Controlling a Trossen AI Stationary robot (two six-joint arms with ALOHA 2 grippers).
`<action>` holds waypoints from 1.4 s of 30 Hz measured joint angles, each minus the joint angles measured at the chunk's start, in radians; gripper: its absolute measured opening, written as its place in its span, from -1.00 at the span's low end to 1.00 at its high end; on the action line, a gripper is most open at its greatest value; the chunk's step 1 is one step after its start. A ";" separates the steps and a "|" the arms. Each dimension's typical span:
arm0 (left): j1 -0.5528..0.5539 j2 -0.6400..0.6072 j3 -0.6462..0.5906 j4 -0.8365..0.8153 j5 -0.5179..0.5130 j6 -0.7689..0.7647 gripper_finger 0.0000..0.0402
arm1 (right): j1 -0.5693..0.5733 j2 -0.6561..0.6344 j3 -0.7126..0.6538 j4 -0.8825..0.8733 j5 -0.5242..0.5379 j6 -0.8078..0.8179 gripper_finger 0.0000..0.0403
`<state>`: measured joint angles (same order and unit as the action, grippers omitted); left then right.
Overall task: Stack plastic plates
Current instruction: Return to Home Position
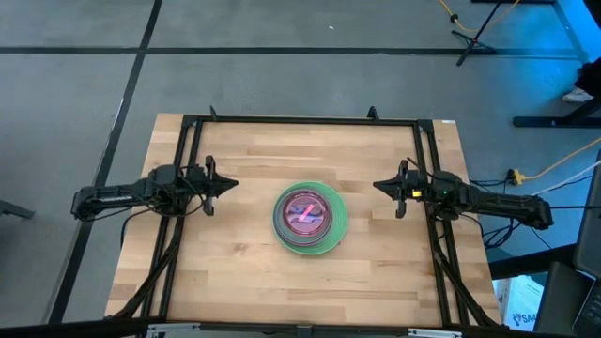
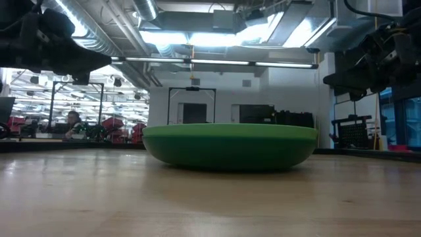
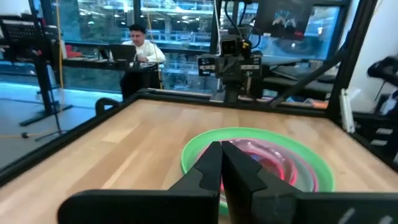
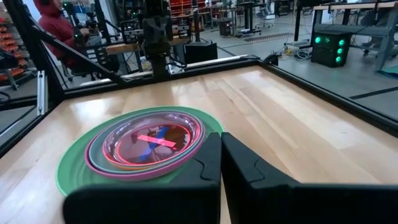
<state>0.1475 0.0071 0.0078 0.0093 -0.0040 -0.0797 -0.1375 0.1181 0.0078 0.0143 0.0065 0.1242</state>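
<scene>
High view: the plastic plates (image 1: 310, 218) stand stacked at the bench (image 1: 235, 272) centre, the left gripper (image 1: 228, 185) at 9 o'clock from them, the right gripper (image 1: 379, 186) at 3 o'clock, both well apart. Low view: the bottom green plate (image 2: 230, 146) lies flat on the bench. Wrist views: both grippers' fingers (image 3: 207, 173) meet tip to tip, holding nothing.
</scene>
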 joint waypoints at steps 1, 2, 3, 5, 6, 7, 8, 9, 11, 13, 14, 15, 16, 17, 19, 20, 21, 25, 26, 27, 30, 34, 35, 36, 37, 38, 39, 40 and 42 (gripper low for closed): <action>0.000 -0.001 0.000 0.000 -0.001 -0.014 -0.97 | 0.000 0.000 0.000 0.000 0.000 0.000 -1.00; 0.000 -0.002 0.000 0.001 -0.002 -0.027 -0.97 | 0.000 0.000 0.000 0.000 0.000 0.000 -1.00; 0.000 -0.001 0.000 0.001 -0.004 -0.035 -0.97 | 0.000 0.000 0.000 0.000 0.000 0.000 -1.00; 0.000 -0.001 0.000 0.000 -0.004 -0.042 -0.97 | 0.000 0.000 0.000 0.000 0.001 0.001 -1.00; 0.000 -0.001 0.000 0.000 -0.004 -0.042 -0.97 | 0.000 0.000 0.000 0.000 0.000 0.001 -1.00; 0.000 -0.001 0.000 0.001 -0.005 -0.042 -0.97 | 0.000 0.000 0.000 0.000 0.000 0.001 -1.00; 0.000 -0.001 0.000 0.001 -0.006 -0.042 -0.97 | 0.000 0.000 0.000 0.000 0.000 0.001 -1.00; 0.000 -0.001 0.000 0.000 -0.007 -0.042 -0.97 | 0.000 0.000 0.000 0.000 0.000 0.001 -1.00; 0.000 -0.001 0.000 0.001 -0.008 -0.042 -0.97 | 0.000 0.000 0.000 -0.001 0.000 0.002 -1.00; 0.000 -0.001 0.000 0.001 -0.009 -0.042 -0.97 | 0.000 0.000 0.000 -0.001 0.000 0.002 -1.00; 0.000 -0.001 0.000 0.001 -0.009 -0.042 -0.97 | 0.000 0.000 0.000 -0.001 0.000 0.002 -1.00; 0.000 -0.001 0.000 0.001 -0.009 -0.042 -0.97 | 0.000 0.000 0.000 -0.001 0.000 0.002 -1.00; 0.000 -0.001 0.000 0.001 -0.009 -0.042 -0.97 | 0.000 0.000 0.000 -0.001 0.000 0.002 -1.00; 0.000 -0.001 0.000 0.001 -0.009 -0.042 -0.97 | 0.000 0.000 0.000 -0.001 0.000 0.002 -1.00; 0.000 -0.001 0.000 0.001 -0.009 -0.042 -0.97 | 0.000 0.000 0.000 -0.001 0.000 0.002 -1.00; 0.000 -0.001 0.000 0.001 -0.009 -0.042 -0.97 | 0.000 0.000 0.000 -0.001 0.000 0.002 -1.00; 0.000 -0.001 0.000 0.001 -0.009 -0.042 -0.97 | 0.000 0.000 0.000 -0.001 0.001 0.001 -1.00; 0.000 -0.001 0.000 0.001 -0.009 -0.042 -0.97 | 0.000 0.000 0.000 -0.001 0.001 0.002 -1.00; 0.000 -0.001 0.000 0.001 -0.009 -0.042 -0.97 | 0.000 0.000 0.000 -0.001 0.001 0.002 -1.00; 0.000 -0.001 0.000 0.001 -0.009 -0.042 -0.97 | 0.000 0.000 0.000 -0.001 0.001 0.002 -1.00; 0.000 -0.001 0.000 0.001 -0.009 -0.042 -0.97 | 0.000 0.000 0.000 -0.001 0.001 0.002 -1.00; 0.000 -0.001 0.000 0.001 -0.009 -0.042 -0.97 | 0.000 0.000 0.000 -0.001 0.001 0.002 -1.00; 0.000 -0.001 0.000 0.001 -0.009 -0.042 -0.97 | 0.000 0.000 0.000 -0.001 0.001 0.001 -1.00; 0.000 -0.001 0.000 0.001 -0.009 -0.042 -0.97 | 0.000 0.000 0.000 -0.001 0.001 0.002 -1.00; 0.000 -0.001 0.000 0.001 -0.009 -0.042 -0.97 | 0.000 0.000 0.000 -0.001 0.001 0.002 -1.00; 0.000 -0.001 0.000 0.001 -0.009 -0.042 -0.97 | 0.000 0.000 0.000 -0.001 0.001 0.002 -1.00; 0.000 -0.001 0.000 0.001 -0.009 -0.042 -0.97 | 0.000 0.000 0.000 -0.001 0.001 0.002 -1.00; 0.000 -0.001 0.000 0.001 -0.009 -0.042 -0.97 | 0.000 0.000 0.000 -0.001 0.001 0.002 -1.00; 0.000 -0.001 0.000 0.001 -0.009 -0.042 -0.97 | 0.000 0.000 0.000 -0.001 0.001 0.001 -1.00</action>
<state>0.1474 0.0063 0.0078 0.0101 -0.0132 -0.1215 -0.1375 0.1181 0.0074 0.0132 0.0071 0.1255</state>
